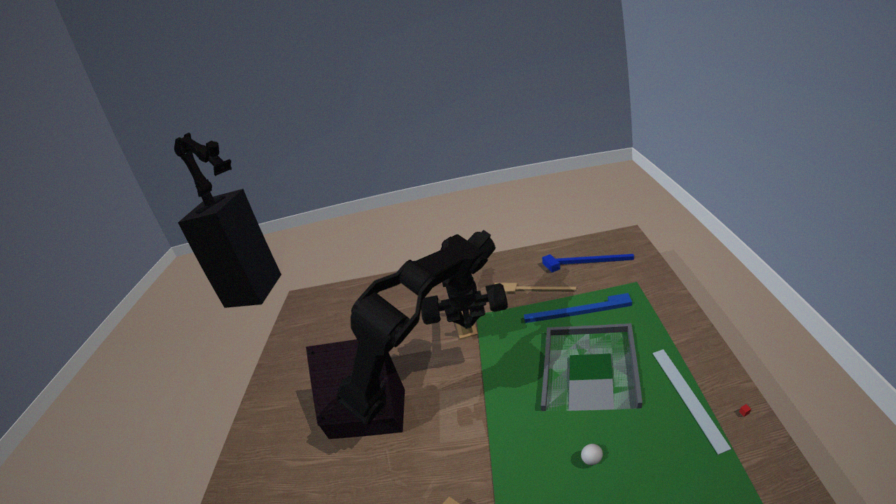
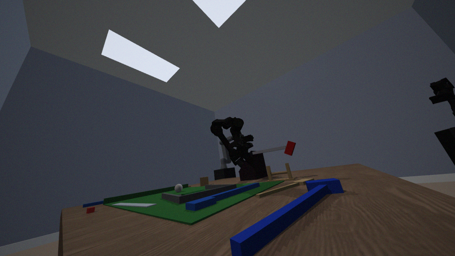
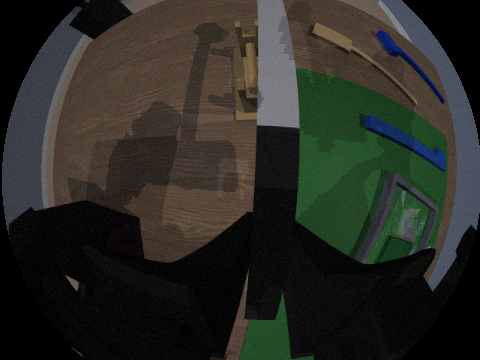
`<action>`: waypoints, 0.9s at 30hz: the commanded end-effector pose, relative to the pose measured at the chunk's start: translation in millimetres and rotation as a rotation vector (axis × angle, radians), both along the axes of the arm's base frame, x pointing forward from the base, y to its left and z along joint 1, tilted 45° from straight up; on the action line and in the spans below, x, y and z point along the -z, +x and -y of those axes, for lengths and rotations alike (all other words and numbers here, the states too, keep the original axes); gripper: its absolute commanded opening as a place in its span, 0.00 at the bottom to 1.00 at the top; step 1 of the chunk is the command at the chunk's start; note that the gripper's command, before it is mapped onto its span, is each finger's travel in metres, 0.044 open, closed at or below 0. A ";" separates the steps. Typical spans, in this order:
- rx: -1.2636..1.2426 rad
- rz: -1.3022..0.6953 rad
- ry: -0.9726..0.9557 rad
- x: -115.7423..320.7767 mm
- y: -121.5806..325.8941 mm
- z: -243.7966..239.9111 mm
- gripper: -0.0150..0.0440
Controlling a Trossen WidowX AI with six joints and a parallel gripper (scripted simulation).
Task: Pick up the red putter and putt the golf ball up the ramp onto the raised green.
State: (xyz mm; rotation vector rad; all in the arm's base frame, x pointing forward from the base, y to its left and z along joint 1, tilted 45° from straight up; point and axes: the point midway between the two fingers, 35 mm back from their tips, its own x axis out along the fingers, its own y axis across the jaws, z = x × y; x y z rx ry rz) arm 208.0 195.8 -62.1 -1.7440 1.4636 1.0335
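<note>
My gripper [image 1: 465, 318] [image 3: 265, 220] is shut on the black grip of the red putter [image 2: 289, 148] [image 3: 278, 65]. The putter's grey shaft slants up to its red head in the exterior view, above the wooden rack [image 2: 269, 173] [image 3: 245, 116] and clear of it. The head is outside the wrist view and hidden behind the arm in the top view. The white golf ball [image 1: 591, 454] [image 2: 178, 188] rests on the green mat [image 1: 519, 438], in front of the grey ramp [image 1: 591, 395]. The raised green [image 1: 591, 366] lies behind the ramp, inside dark walls [image 1: 635, 369].
A blue bar with a block end [image 1: 576, 309] [image 2: 219, 196] lies on the mat. A wooden club [image 1: 544, 288] and a blue club [image 1: 595, 258] [image 2: 279, 216] lie behind it. A pale strip [image 1: 691, 401] and a red cube [image 1: 745, 409] are at the right.
</note>
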 end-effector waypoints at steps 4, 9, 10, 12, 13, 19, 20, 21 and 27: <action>0.210 0.155 0.020 -39.6 23.9 20.6 0.25; 0.369 0.265 0.023 -67.8 36.7 41.0 0.25; 0.400 0.288 0.024 -73.4 38.9 45.4 0.25; 0.463 0.332 0.025 -84.5 42.8 54.4 0.25; 0.495 0.355 0.026 -90.0 44.6 59.1 0.25; 0.683 0.491 0.029 -122.6 52.0 88.3 0.25; 0.714 0.515 0.029 -128.0 52.7 93.4 0.25; 0.745 0.538 0.029 -133.3 53.3 98.5 0.25; 0.930 0.679 0.030 -164.3 53.2 130.0 0.25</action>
